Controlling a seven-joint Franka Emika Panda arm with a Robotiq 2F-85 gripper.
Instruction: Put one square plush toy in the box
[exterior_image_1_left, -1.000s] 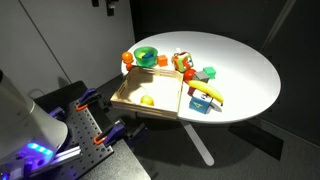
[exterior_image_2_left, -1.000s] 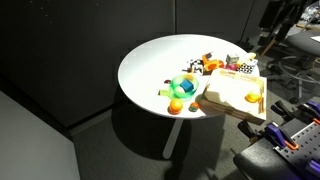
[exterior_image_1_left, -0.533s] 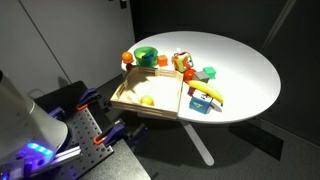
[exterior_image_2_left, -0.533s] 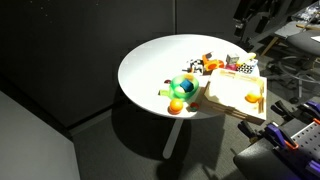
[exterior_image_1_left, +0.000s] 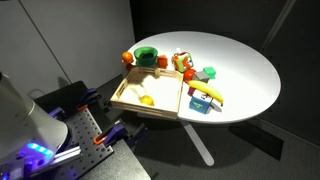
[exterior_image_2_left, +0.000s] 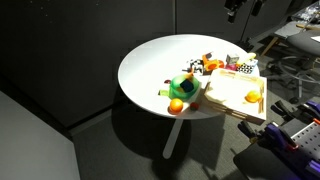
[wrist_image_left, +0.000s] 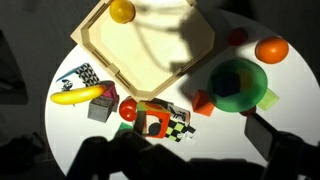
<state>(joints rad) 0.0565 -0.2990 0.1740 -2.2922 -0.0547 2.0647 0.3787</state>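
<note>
The orange square plush toy (wrist_image_left: 203, 102) lies on the white round table beside the green bowl (wrist_image_left: 238, 82), on the side away from the orange ball (wrist_image_left: 271, 49). It also shows in an exterior view (exterior_image_1_left: 163, 60). The tan box (wrist_image_left: 190, 45) sits at the table's edge and holds a yellow ball (wrist_image_left: 122, 11); the box shows in both exterior views (exterior_image_1_left: 128, 102) (exterior_image_2_left: 225, 102). My gripper (wrist_image_left: 190, 165) hangs high above the toys, open and empty, its dark fingers at the bottom of the wrist view. Only part of the arm (exterior_image_2_left: 238, 6) shows at the top edge.
A banana (wrist_image_left: 78, 96), a red ball (wrist_image_left: 127, 108), a checkered block (wrist_image_left: 165, 118), a red piece (wrist_image_left: 236, 37) and a light green piece (wrist_image_left: 268, 97) lie around the plush toy. Clamps and a robot base stand beside the table (exterior_image_1_left: 240, 70).
The arm has swung sideways over the table and left the top of one exterior view. The toys and the box have not moved.
</note>
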